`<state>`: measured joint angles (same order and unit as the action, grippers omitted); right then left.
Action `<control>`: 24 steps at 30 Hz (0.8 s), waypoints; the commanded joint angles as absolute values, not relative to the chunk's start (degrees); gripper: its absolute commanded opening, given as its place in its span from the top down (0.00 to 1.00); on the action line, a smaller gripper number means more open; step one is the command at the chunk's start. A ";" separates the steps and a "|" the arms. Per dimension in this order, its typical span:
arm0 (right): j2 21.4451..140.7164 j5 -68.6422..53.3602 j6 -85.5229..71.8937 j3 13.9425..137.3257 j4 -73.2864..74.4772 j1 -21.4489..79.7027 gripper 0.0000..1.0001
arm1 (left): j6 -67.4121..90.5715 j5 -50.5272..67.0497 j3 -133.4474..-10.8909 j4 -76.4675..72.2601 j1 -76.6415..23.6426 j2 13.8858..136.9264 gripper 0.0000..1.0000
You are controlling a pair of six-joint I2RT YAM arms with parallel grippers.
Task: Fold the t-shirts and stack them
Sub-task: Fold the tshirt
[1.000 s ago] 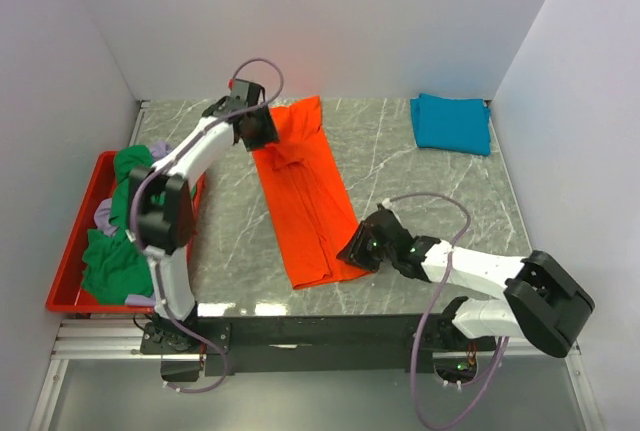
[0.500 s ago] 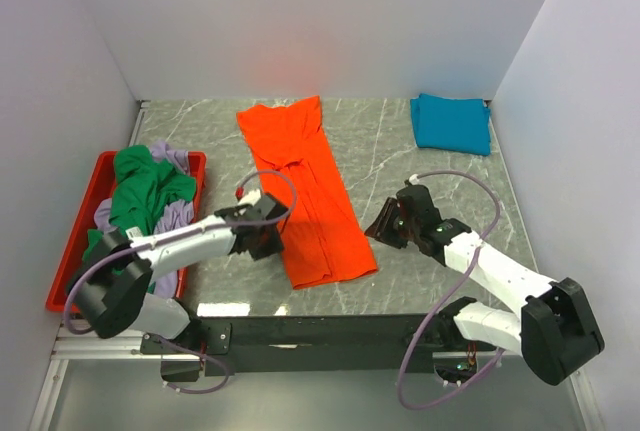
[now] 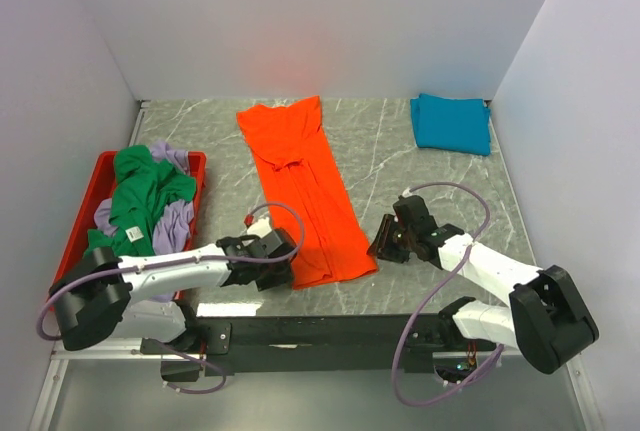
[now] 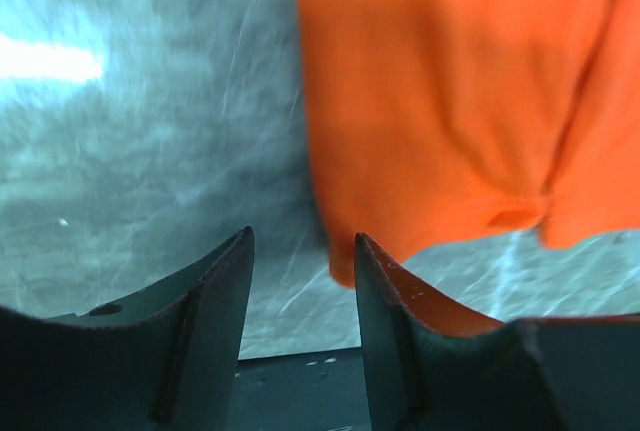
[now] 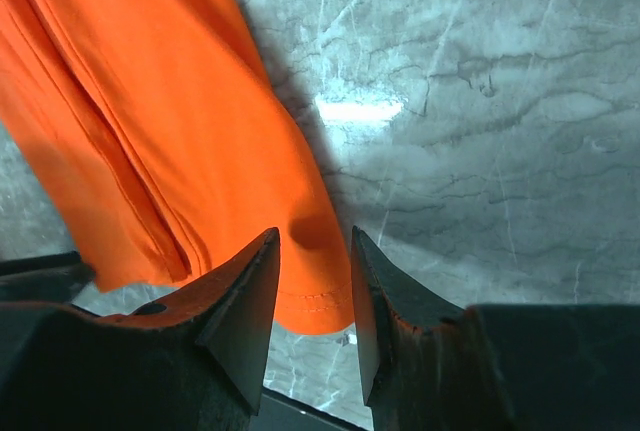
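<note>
Two sets of jaws flank the lower end of the orange t-shirt. It lies flat as a long narrow strip on the marble surface, running from the upper middle of the overhead frame down to the lower middle. The left arm stretches low across the bottom left, and the left jaws sit just beside the strip's lower left corner. In the left wrist view they stand well parted and hold nothing. Bare surface fills the gap, and the orange t-shirt fills the upper right of that frame, its corner hem ending just past the right-hand tip. The right arm comes in from the bottom right, and the right jaws sit just right of the strip's lower right corner. In the right wrist view they are moderately parted with nothing clamped. The hem corner of the orange t-shirt shows in the gap beyond the tips, but whether they touch it cannot be told. A folded teal t-shirt lies at the upper right, well apart. A green t-shirt and a lavender t-shirt are heaped in the red tray at the left edge.
</note>
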<state>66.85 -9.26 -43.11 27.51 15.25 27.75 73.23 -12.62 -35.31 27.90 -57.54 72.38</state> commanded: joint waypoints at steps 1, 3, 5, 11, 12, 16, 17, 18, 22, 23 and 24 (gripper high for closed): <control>67.23 -9.49 -41.75 26.99 13.71 27.60 0.58 | 76.29 -11.52 -33.40 23.47 -59.85 72.59 0.49; 67.50 -9.84 -41.84 26.37 13.45 27.60 0.58 | 77.07 -11.16 -32.35 21.54 -61.25 73.21 0.48; 67.76 -10.11 -41.84 25.93 13.10 27.60 0.58 | 77.87 -11.25 -31.82 21.36 -62.05 74.17 0.48; 67.59 -10.46 -42.01 24.52 12.39 27.86 0.58 | 81.38 -13.01 -31.38 23.55 -65.21 74.62 0.54; 67.67 -10.55 -42.01 24.26 12.13 27.95 0.58 | 81.65 -13.09 -31.20 23.55 -65.48 74.62 0.56; 68.38 -11.42 -42.45 23.99 11.43 28.91 0.58 | 82.09 -12.66 -30.32 23.55 -65.74 74.97 0.70; 68.55 -11.34 -42.54 23.99 11.25 29.18 0.58 | 82.26 -12.66 -30.24 23.73 -65.83 75.14 0.76; 68.64 -11.25 -42.71 24.08 11.34 29.70 0.58 | 82.35 -12.66 -30.15 23.73 -65.92 75.06 0.80; 69.43 -10.72 -42.98 24.17 11.51 31.11 0.58 | 82.18 -12.22 -29.88 23.99 -66.09 73.74 0.89; 69.43 -10.72 -42.98 24.08 11.34 31.11 0.58 | 82.00 -12.04 -29.80 23.99 -66.27 72.78 0.87; 69.35 -10.64 -43.07 24.00 11.42 31.11 0.58 | 81.83 -11.87 -29.79 23.99 -66.53 72.25 0.85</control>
<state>68.45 -11.27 -42.83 25.04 10.76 30.52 81.65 -12.29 -31.44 21.37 -65.52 73.32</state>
